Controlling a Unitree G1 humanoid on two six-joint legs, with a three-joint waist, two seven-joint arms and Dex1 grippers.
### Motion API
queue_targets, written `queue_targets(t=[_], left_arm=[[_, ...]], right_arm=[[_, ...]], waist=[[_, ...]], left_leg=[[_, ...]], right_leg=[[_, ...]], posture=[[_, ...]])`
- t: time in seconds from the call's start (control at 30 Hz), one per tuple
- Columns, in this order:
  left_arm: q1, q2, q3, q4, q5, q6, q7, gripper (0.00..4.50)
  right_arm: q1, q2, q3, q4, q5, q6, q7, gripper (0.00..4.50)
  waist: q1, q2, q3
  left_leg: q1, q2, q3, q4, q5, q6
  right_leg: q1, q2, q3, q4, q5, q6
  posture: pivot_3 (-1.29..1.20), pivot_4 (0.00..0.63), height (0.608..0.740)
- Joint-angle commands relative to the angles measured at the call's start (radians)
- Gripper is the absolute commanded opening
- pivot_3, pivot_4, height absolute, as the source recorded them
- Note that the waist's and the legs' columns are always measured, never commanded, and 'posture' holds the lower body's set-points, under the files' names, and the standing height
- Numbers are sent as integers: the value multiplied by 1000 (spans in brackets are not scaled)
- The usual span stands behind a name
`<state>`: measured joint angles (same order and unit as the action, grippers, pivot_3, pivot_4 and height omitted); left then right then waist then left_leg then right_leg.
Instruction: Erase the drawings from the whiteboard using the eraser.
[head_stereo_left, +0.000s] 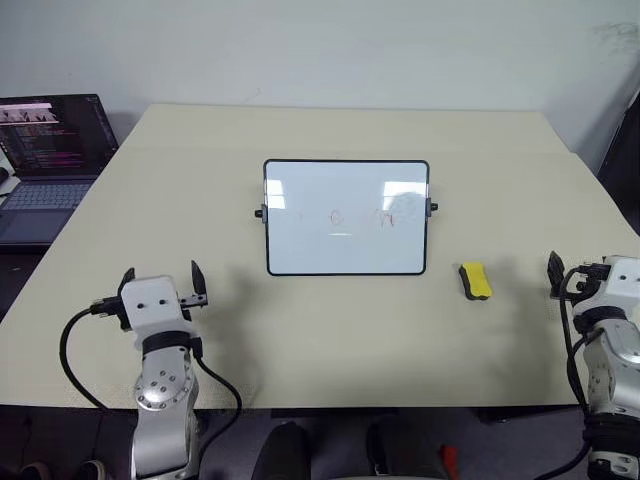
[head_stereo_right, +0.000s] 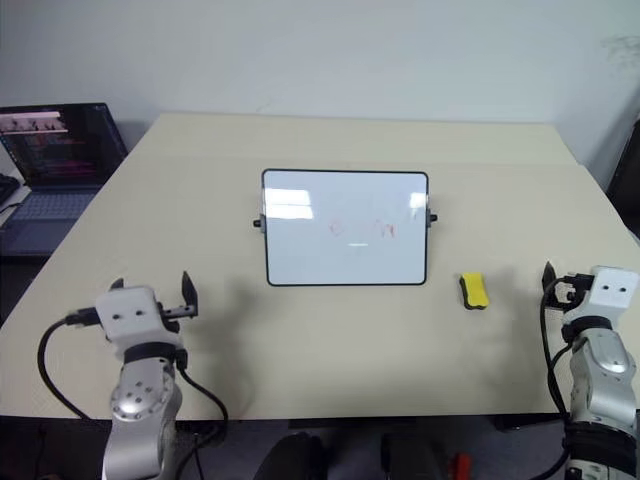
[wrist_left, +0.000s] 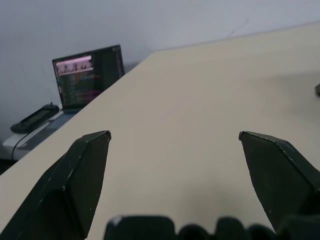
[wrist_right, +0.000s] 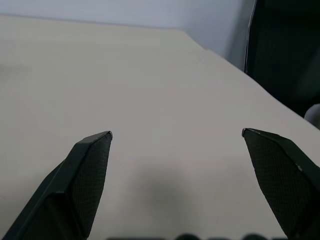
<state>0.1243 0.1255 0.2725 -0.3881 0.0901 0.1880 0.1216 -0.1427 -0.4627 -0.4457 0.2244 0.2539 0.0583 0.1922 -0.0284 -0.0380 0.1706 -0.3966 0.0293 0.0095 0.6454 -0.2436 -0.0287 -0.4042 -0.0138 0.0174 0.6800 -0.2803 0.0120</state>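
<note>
The whiteboard (head_stereo_left: 346, 217) lies in the middle of the beige table (head_stereo_left: 330, 330), a black-framed white panel with small knobs on its short sides. Faint reddish drawings (head_stereo_left: 360, 217) run in a short row across its centre. The yellow eraser (head_stereo_left: 475, 280) rests on the table just off the board's near right corner. My left gripper (head_stereo_left: 162, 278) hovers open over the near left part of the table, well short of the board. My right gripper (head_stereo_right: 550, 283) is open at the near right edge, to the right of the eraser, with nothing between its fingers (wrist_right: 90, 165).
An open laptop (head_stereo_left: 50, 150) with a lit screen stands beyond the table's left edge, and a dark controller-like object (wrist_left: 35, 119) lies beside it. A dark chair back (wrist_right: 285, 50) rises past the table's right side. A white wall closes off the back.
</note>
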Motion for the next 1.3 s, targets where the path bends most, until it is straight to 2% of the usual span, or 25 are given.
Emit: queue_targets(t=[0.03, 0.13, 0.43, 0.67, 0.87, 1.0, 1.1, 1.3], left_arm=[[-13, -1, 17, 5, 6, -18, 20, 4500], [-20, 4, 29, 19, -6, -19, 17, 4500], [-61, 80, 85, 45, -92, -56, -69, 4500], [-98, 157, 153, 92, -161, -120, -134, 4500], [-198, 289, 148, 252, -259, -162, -319, 4500], [-225, 345, 135, 278, -329, -149, -438, 4500], [-216, 377, 126, 290, -349, -155, -510, 4500], [-231, 437, 87, 278, -410, -109, -657, 4500]], right_arm=[[-33, -17, -1, 9, -10, 15, -14, 4483], [-37, -14, 3, -9, -15, 40, -28, 4483], [5, -13, -36, -252, 54, 185, -48, 4483], [-34, 1, 4, -225, 41, 160, -24, 4483], [19, 16, -12, -370, 136, 252, 28, 4483], [92, 12, -6, -403, 191, 297, 95, 4483], [113, 21, 30, -398, 160, 241, 125, 4483], [135, 1, 49, -470, 242, 310, 217, 4483]], waist=[[0, 0, 0], [1, 0, 0], [2, 0, 0], [1, 0, 0], [5, 0, 0], [5, 0, 0], [2, 0, 0], [-2, 1, 1]], left_leg=[[0, 0, 0, 0, 0, 0], [1, 0, 1, 0, 0, 0], [-1, 0, 0, 0, 0, 0], [0, 0, 0, 0, 0, 0], [0, 0, -1, 0, 0, 0], [-2, 0, 0, 0, 0, 0], [-1, 0, 0, 0, 0, 0], [0, 1, 0, -1, 0, 0]], right_leg=[[0, 0, 0, 0, 0, 0], [0, 0, 1, 0, 0, 0], [0, 0, 0, 0, 0, 0], [0, 0, 0, 0, 0, 0], [0, 1, -1, 0, 1, -1], [0, -1, -1, -1, 2, -3], [0, -1, -1, -2, 2, -3], [0, 1, -1, 0, 0, 0]], posture=[[0, 150, 740], [0, 150, 740], [0, 150, 740], [0, 150, 740], [0, 150, 740], [0, 150, 740], [0, 150, 740], [0, 150, 740]])
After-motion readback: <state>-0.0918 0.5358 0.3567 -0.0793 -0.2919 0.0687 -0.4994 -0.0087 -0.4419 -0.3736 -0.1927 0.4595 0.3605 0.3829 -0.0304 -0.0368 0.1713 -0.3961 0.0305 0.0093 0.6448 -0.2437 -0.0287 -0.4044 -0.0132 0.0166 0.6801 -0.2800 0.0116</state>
